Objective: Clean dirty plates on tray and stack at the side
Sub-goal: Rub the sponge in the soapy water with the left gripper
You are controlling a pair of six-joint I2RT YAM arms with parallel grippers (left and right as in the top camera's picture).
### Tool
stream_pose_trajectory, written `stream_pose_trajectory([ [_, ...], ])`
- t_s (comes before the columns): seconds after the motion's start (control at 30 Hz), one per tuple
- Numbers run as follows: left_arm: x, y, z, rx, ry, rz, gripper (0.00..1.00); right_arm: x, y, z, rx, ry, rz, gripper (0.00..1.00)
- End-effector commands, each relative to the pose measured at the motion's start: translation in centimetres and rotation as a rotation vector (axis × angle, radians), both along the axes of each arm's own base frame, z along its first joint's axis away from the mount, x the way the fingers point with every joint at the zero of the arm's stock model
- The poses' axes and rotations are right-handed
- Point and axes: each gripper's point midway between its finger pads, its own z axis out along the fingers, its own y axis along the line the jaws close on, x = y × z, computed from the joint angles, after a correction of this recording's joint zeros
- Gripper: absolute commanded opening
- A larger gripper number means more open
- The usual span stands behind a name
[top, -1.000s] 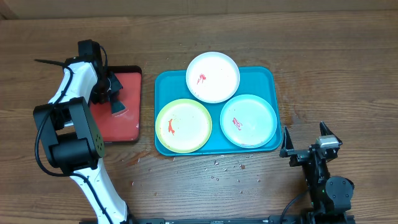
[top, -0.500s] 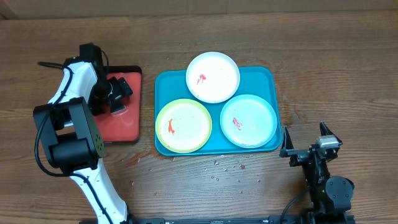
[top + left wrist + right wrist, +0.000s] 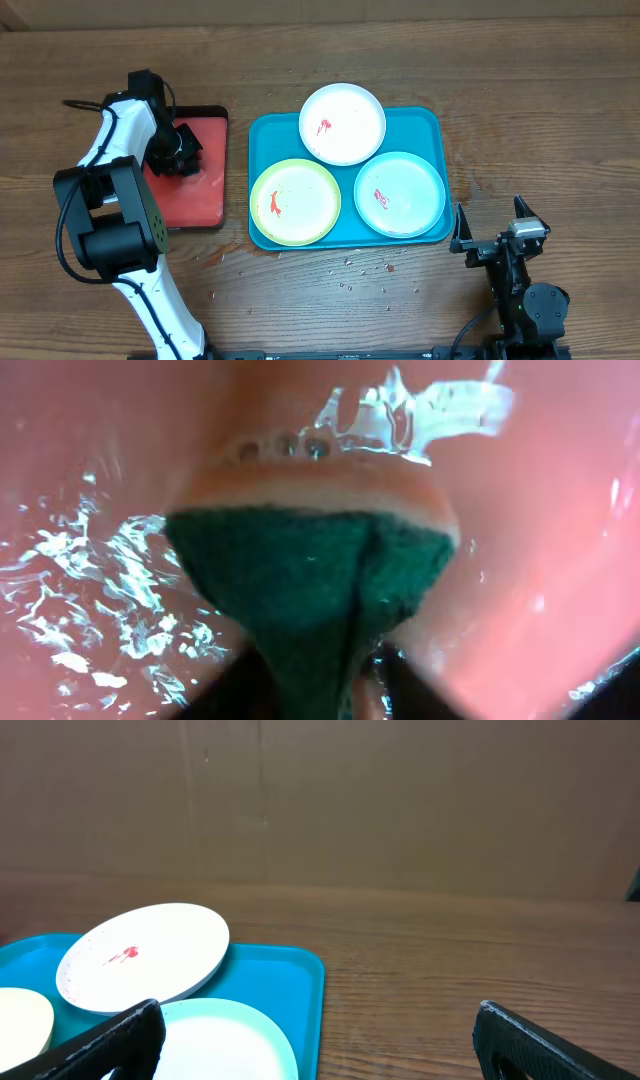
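Left gripper point(image 3: 178, 148) clamped on sponge point(image 3: 310, 590), likely wetting it in red tray point(image 3: 195, 205), left edge. Right gripper point(image 3: 490, 228) apart, parked. Next: carry sponge to plates point(image 3: 295, 202) on teal tray point(image 3: 262, 135).

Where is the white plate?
Overhead view, centre: the white plate overhangs the far rim of the teal tray, behind the lime-rimmed plate and mint plate.

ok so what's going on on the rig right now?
The left gripper is down on the red tray, pinching a green-faced sponge against its wet surface. The white plate, lime-rimmed plate and mint plate all sit on the teal tray with red smears on them; none is stacked at the side yet. The right gripper is open and empty, off the teal tray's near right corner.
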Motion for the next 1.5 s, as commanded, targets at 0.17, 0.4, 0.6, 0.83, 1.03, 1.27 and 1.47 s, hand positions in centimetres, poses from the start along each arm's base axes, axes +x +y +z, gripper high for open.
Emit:
stream_pose_trajectory([
  [0.17,-2.0,-1.0,-0.8,-0.041,0.096,-0.015,0.80,0.0,-0.2,-0.2,0.003,-0.002,-0.011,1.00],
  [0.4,-1.4,-0.7,-0.8,-0.024,0.072,-0.014,0.04,0.0,-0.2,-0.2,0.003,-0.002,-0.011,1.00],
  [0.6,0.0,0.5,-0.9,0.042,0.017,-0.013,1.00,0.0,-0.2,-0.2,0.003,-0.002,-0.011,1.00],
  [0.83,1.9,2.9,-0.7,0.171,-0.050,-0.004,1.00,0.0,-0.2,-0.2,0.003,-0.002,-0.011,1.00],
  [1.03,2.0,2.8,-0.7,0.171,-0.054,-0.004,0.73,0.0,-0.2,-0.2,0.003,-0.002,-0.011,1.00],
  [1.27,2.1,2.9,-0.6,0.170,-0.057,-0.003,0.04,0.0,-0.2,-0.2,0.003,-0.002,-0.011,1.00],
  [1.47,1.5,2.7,1.7,0.159,-0.017,-0.006,0.04,0.0,-0.2,-0.2,0.003,-0.002,-0.011,1.00],
])
